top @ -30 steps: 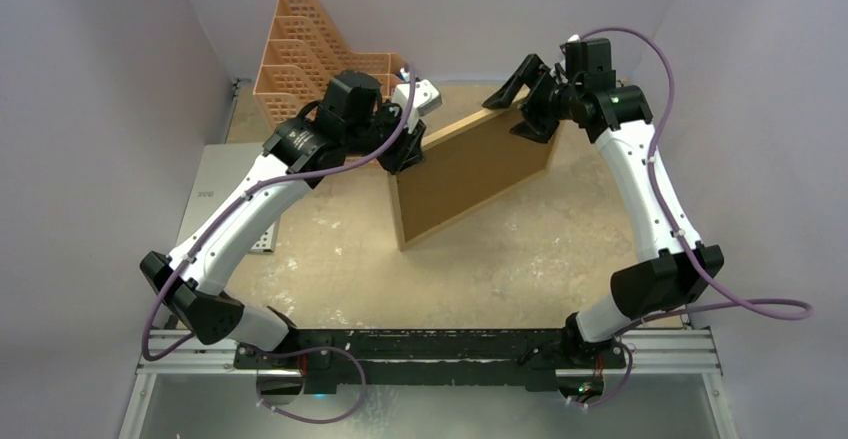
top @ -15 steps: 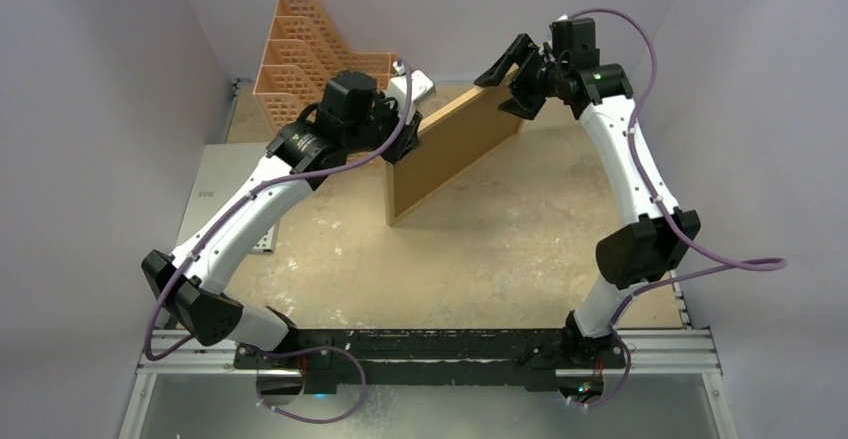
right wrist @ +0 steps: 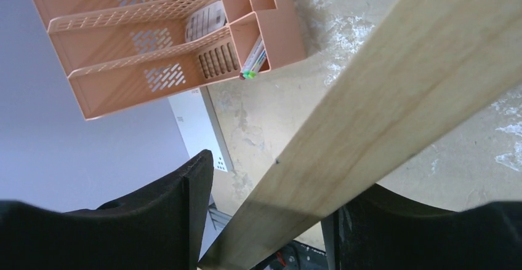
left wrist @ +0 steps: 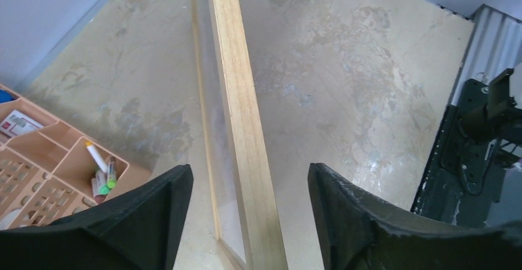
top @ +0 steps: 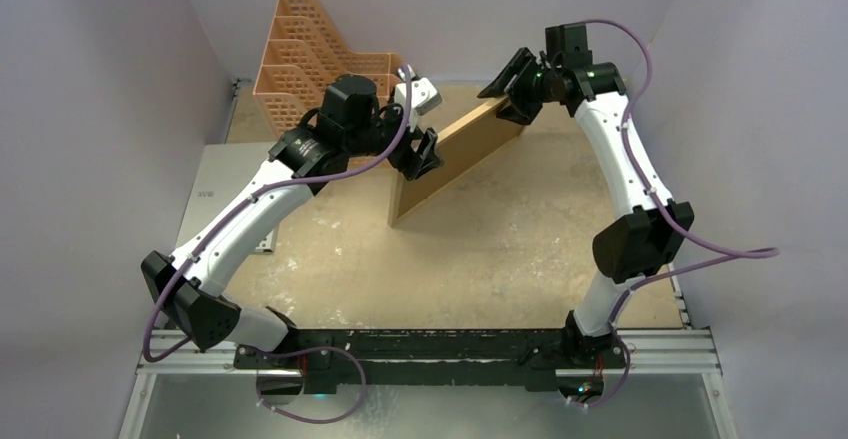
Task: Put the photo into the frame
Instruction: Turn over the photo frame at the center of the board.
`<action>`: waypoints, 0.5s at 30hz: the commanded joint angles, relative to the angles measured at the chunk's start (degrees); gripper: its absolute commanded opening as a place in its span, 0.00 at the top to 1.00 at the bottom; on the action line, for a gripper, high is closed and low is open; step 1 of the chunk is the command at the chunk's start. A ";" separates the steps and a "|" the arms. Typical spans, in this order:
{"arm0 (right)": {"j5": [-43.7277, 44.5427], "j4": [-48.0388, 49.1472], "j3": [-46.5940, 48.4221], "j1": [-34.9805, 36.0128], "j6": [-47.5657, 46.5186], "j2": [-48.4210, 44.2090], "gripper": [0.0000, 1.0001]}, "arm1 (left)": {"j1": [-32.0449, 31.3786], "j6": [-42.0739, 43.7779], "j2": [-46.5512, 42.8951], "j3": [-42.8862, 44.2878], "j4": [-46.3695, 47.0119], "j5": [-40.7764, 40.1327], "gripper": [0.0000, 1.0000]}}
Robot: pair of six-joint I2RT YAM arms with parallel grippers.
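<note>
From my feed I see plain lilac-grey walls [top: 100, 109] closing in a pale, scuffed beige bench [top: 500, 259] under soft even light, with an orange lattice organizer [top: 300, 59] at its far left corner, a grey sheet [top: 215, 189] on the left and a metal rail [top: 690, 359] along the near edge.

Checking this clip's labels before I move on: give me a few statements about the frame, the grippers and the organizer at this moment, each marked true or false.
1. The frame lies flat on the table. False: it stands on one long edge, leaning.
2. The left gripper has open jaws straddling the frame's top edge. True.
3. The right gripper is at the far end of the frame's top edge. True.
4. The photo lies on the table in front of the frame. False: no photo shows in any view.
5. The orange organizer is empty. False: pens sit in one compartment.
</note>
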 commanded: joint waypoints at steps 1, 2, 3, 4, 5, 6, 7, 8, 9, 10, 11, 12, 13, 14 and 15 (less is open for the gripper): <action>1.74 -2.16 1.42 -0.26 -1.46 -1.02 0.41 | -0.13 -1.01 -0.62 0.18 3.32 5.17 0.24; 1.89 -1.97 0.76 -0.72 -1.79 -1.46 0.43 | -0.07 -1.27 -0.62 0.63 3.86 5.67 0.22; 1.66 -1.44 -0.06 -1.23 -2.17 -1.88 0.45 | -0.06 -1.86 -0.57 1.00 4.47 6.33 0.21; 1.06 -0.60 -1.19 -1.96 -2.57 -2.36 0.48 | -0.05 -2.65 -0.53 1.50 5.22 7.04 0.20; 0.30 0.49 -2.48 -2.68 -3.18 -2.84 0.52 | 0.09 -3.81 -0.40 2.17 6.12 7.74 0.19; -0.84 1.80 -3.91 -3.67 -3.87 -3.40 0.53 | 0.12 -5.72 -0.05 3.66 7.09 7.85 0.19; -2.72 3.97 -5.70 -4.64 -5.16 -4.01 0.55 | 0.20 -8.56 0.50 5.65 7.80 8.00 0.19; -4.93 5.37 -7.17 -5.67 -6.59 -4.55 0.55 | 0.23 -11.61 0.95 7.30 9.02 9.43 0.19; -6.20 6.65 -8.58 -6.80 -8.03 -4.75 0.55 | 0.21 -13.60 1.15 8.04 11.41 11.70 0.19; -7.60 7.90 -9.92 -7.78 -9.94 -4.76 0.55 | 0.21 -15.57 1.19 7.86 14.26 13.82 0.19; -9.05 8.66 -11.07 -8.91 -11.72 -4.54 0.55 | 0.23 -17.57 1.19 6.99 17.54 15.23 0.19; -10.30 9.69 -12.24 -9.93 -13.54 -4.36 0.54 | 0.20 -19.15 1.18 5.81 20.31 15.53 0.19; -11.44 11.04 -13.58 -10.94 -15.54 -4.23 0.53 | 0.29 -20.29 1.42 4.89 21.97 14.86 0.19; -12.84 12.84 -15.40 -11.90 -17.16 -4.32 0.53 | 0.28 -20.85 1.97 4.72 22.06 13.55 0.19; -15.29 15.49 -17.68 -12.28 -18.79 -4.52 0.52 | 0.23 -21.13 2.82 5.11 21.08 11.94 0.19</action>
